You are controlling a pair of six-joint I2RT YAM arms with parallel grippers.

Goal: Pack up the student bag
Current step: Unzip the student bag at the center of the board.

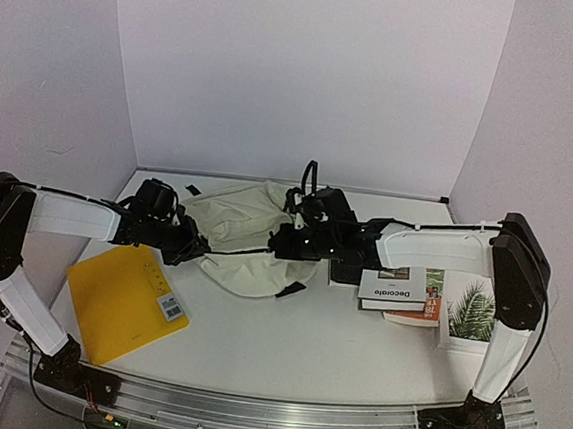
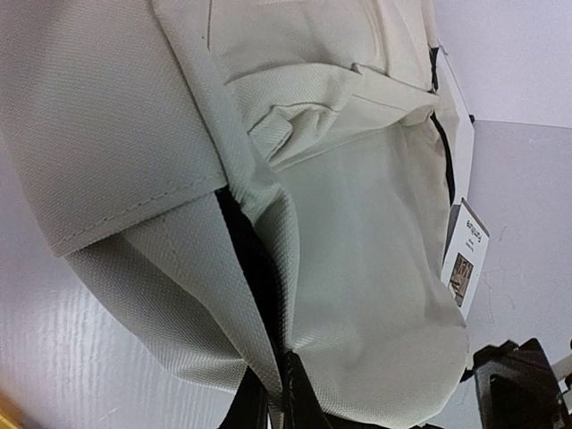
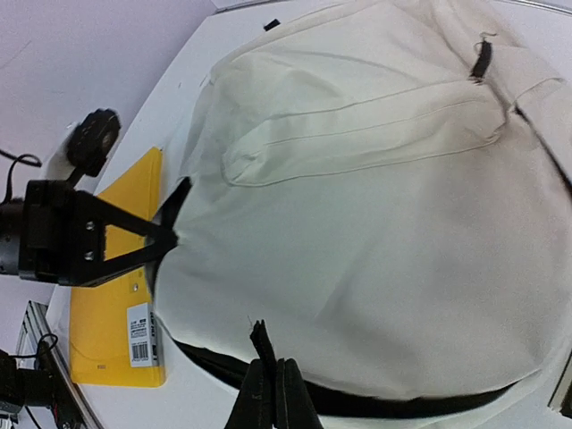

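Yellow sits nearest: a flat folder (image 1: 118,305) lies on the table (image 1: 305,347) to the near left of the student bag (image 1: 235,225), just off its corner. To the bag's near right is a small stack of books (image 1: 395,289), with a leaf-print cover (image 1: 474,309) beyond them, farther from the bag.

Next come the two arms, reaching in from either side to the bag's near rim. The left claw (image 3: 172,238) is pinched tight on the bag's left edge, its tips meeting in the cream fabric. The right claw (image 3: 273,393) is also closed hard, on the black zipper trim along the bag's near edge, with a stub of the trim standing up between its fingers. Both have hold of the bag and nothing else.

The bag lies flat in the middle of the table, its body spreading away from both claws towards the back wall. Its long axis runs left to right. The black zipper line (image 1: 233,253) is drawn between the two grips, so the mouth faces the arms. A white book lies by the bag's side.

As I judge it, the next move turns on that stretched line: parting it opens the mouth. The folder is nearer the left arm and the books are nearer the right.
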